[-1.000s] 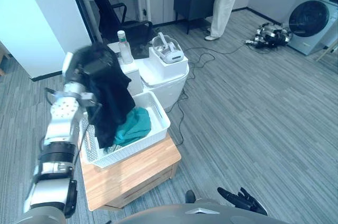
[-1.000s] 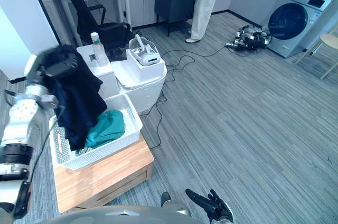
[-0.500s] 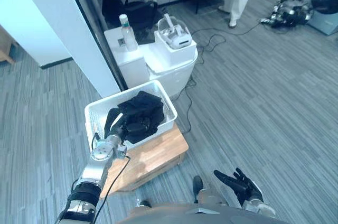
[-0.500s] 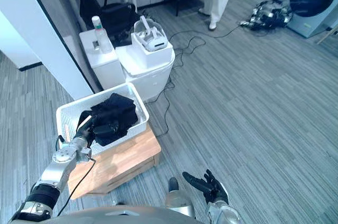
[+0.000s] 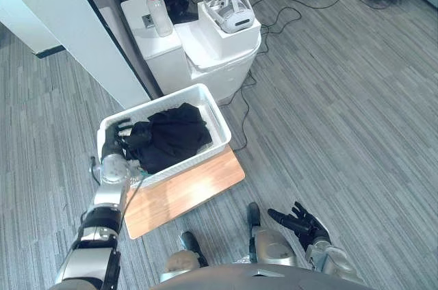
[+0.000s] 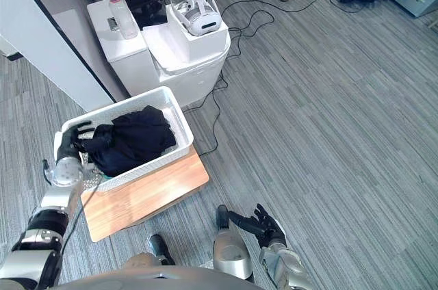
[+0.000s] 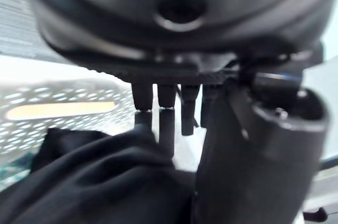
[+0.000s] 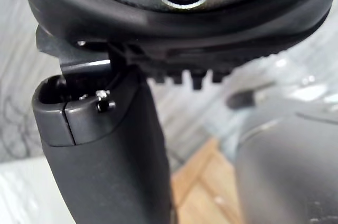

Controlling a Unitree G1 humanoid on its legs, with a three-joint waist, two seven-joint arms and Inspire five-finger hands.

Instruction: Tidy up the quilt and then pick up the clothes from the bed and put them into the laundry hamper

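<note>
Overhead, left hand [image 5: 113, 141], fingers straight and empty, touches black crumpled clothes [image 5: 172, 138] in white perforated plastic hamper [image 5: 220, 124]; right hand [image 5: 300, 222] spread, empty; label on clear bottle [image 5: 157, 11] unreadable.

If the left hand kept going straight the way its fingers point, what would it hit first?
Probably the far wall of the white basket: the left hand points along the basket's end, beside the dark clothes. Depth is unclear, so it might brush cloth first.

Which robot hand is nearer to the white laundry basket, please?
Left. The left robot hand is at the left end of the white laundry basket, over the dark clothes; the right robot hand hangs apart, low, to its right.
</note>
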